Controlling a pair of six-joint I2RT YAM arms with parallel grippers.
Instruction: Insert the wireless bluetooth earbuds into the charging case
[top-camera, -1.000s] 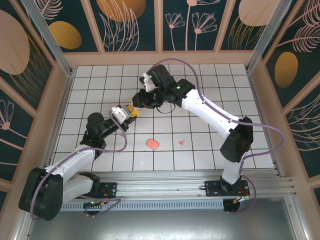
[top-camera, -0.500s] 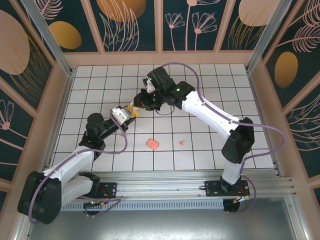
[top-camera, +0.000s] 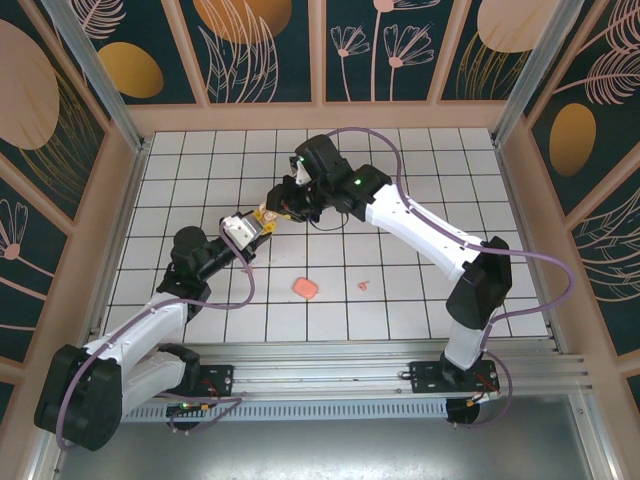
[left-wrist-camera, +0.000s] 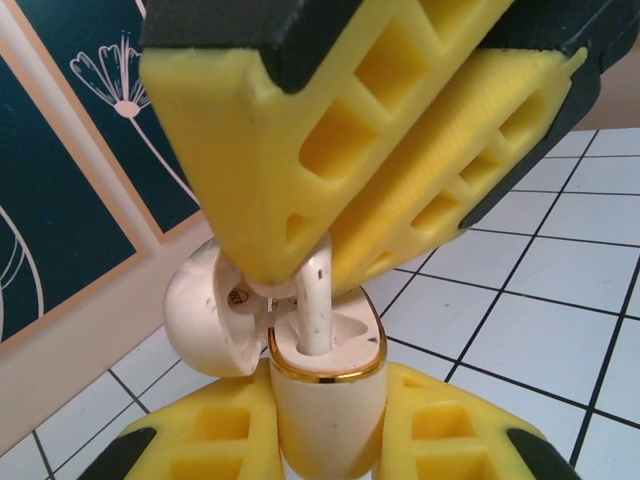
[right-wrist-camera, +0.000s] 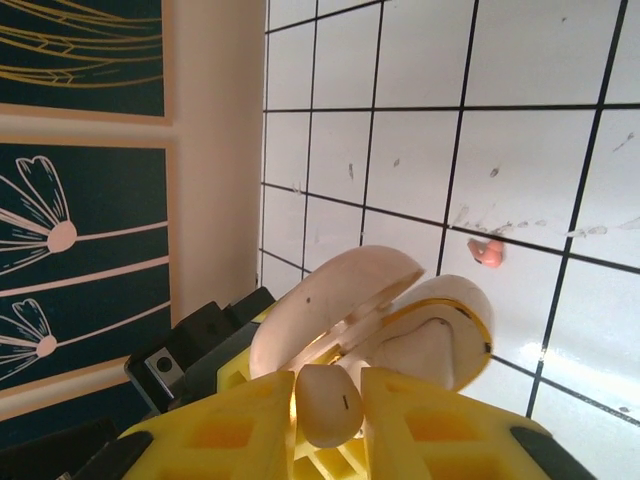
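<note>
Left jaws: clenched on the lower body of the charging case (left-wrist-camera: 325, 410), which is held clear of the bench (top-camera: 420, 300), left of centre, with its lid swung open to one side.

Right jaws: grasping one cream earbud (left-wrist-camera: 314, 300) by its head and meeting the case tip to tip. The earbud's stem stands inside the gold-rimmed opening.

Nearer the arm bases and to the right, a salmon-pink piece (top-camera: 306, 288) lies flat on the bench. A tiny pink bit (top-camera: 364, 286) lies further right, apart from it.

Left arm (top-camera: 150, 320), right arm (top-camera: 420, 225) converge; jaws clamped.
</note>
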